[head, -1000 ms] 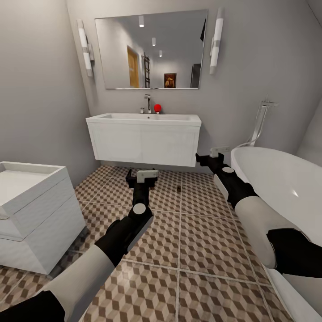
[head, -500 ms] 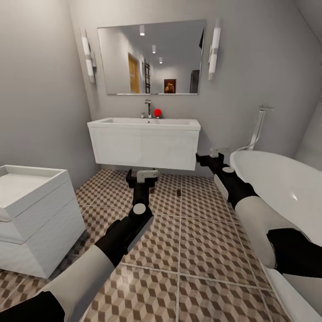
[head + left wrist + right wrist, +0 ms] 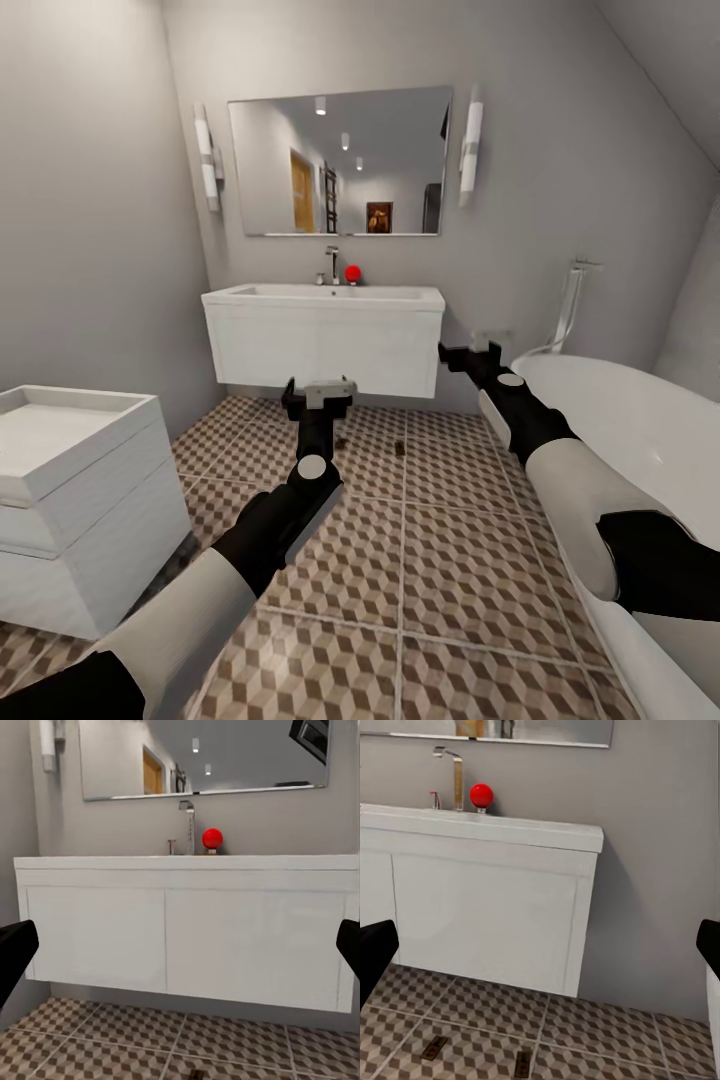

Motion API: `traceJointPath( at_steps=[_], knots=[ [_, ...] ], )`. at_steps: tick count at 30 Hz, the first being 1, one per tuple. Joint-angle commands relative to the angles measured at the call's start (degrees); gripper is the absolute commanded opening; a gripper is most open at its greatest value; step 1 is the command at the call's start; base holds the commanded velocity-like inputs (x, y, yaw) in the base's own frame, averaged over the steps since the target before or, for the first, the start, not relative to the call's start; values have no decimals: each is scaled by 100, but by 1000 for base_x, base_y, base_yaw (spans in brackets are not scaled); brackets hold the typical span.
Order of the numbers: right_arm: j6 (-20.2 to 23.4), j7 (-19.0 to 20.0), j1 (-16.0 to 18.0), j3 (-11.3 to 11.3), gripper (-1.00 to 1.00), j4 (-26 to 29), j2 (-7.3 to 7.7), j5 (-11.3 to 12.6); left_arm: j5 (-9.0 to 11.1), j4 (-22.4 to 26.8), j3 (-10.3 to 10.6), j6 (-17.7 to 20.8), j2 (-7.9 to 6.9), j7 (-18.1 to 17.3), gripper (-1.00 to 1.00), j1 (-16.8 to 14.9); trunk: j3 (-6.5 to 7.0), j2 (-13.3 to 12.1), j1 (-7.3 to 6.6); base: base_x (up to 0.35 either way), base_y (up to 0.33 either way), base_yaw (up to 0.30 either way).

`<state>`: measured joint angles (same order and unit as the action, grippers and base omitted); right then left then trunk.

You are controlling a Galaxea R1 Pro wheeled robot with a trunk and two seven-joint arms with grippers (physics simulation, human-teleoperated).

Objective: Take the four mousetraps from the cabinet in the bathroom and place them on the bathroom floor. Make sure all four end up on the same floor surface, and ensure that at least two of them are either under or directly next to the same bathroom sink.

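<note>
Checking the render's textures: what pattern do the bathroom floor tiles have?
Brown-and-beige 3D cube pattern on the bathroom floor, clearest in the head view.

Soft, even, fairly bright rendered light; ceiling spots glint in the mirror (image 3: 340, 165), faint shadow under the vanity (image 3: 325, 338), wide-angle stretch at head-view edges, wrist views slightly soft.
</note>
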<state>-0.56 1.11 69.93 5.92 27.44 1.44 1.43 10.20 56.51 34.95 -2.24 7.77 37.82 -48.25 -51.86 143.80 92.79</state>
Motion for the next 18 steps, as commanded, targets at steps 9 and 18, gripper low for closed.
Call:
traceJointPath(
  at_steps=[9, 18],
  knots=[
    [-6, 4, 3, 23, 100, -2, 6, 15, 53, 1, 20, -22, -3, 33, 100, 6, 61, -2, -8, 0, 0, 0],
    [-6, 4, 3, 23, 100, -2, 6, 15, 59, 4, 20, -22, -3, 33, 100, 11, -50, 4, 4, 0, 0, 0]
  ],
)
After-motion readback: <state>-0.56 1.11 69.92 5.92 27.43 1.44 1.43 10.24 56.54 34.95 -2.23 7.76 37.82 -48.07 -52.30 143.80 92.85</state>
